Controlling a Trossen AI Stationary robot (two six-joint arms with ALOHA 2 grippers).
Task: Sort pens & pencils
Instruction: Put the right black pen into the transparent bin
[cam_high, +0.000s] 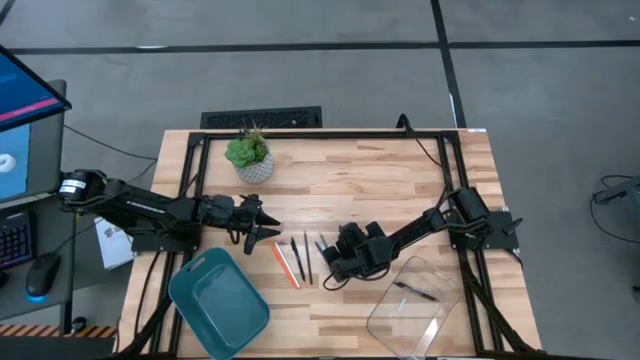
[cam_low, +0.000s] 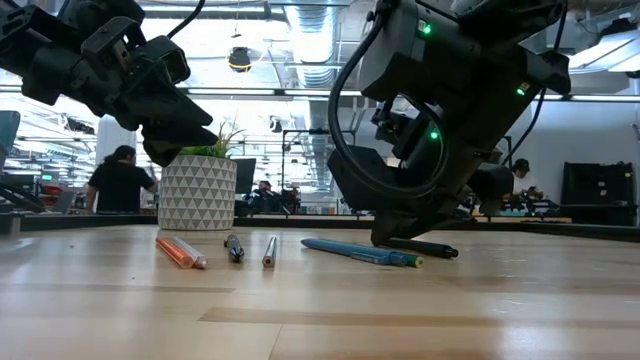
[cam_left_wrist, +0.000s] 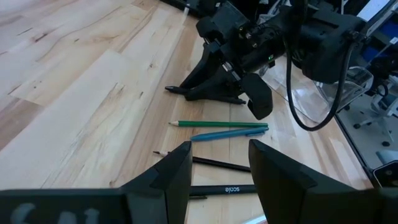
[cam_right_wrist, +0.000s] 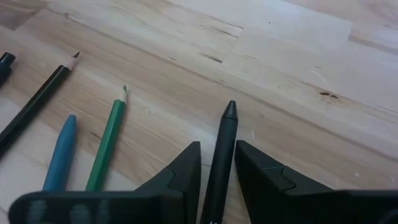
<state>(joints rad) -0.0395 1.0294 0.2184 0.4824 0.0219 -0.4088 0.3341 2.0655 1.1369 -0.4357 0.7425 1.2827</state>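
- Pens and pencils lie in a loose row on the wooden bench (cam_high: 400, 190), between the two arms.
- Right wrist view only: a black pen (cam_right_wrist: 221, 155) lies between the right pincer (cam_right_wrist: 217, 163) fingers, which stand on either side of it; whether the pads touch it cannot be told. A green pencil (cam_right_wrist: 109, 142), a teal-blue pen (cam_right_wrist: 61, 154) and a black pencil (cam_right_wrist: 37, 102) with a sharpened tip lie beside it.
- Low view only: the right pincer's fingertips reach down to the bench surface at the black pen; an orange-red pencil (cam_low: 172, 250) lies at the far end of the row, touching a paler stick.
- Left wrist view only: the left pincer (cam_left_wrist: 219, 167) hangs above the row, its fingers apart and holding nothing. A black pen (cam_left_wrist: 225, 189) bearing white lettering lies under it.
- High view only: a teal bin (cam_high: 218, 302) sits near the left arm; a clear bin (cam_high: 412, 305) near the right arm contains one dark stick. A potted plant (cam_high: 249, 156) stands farther back.
- Low view: people sit in the room behind.
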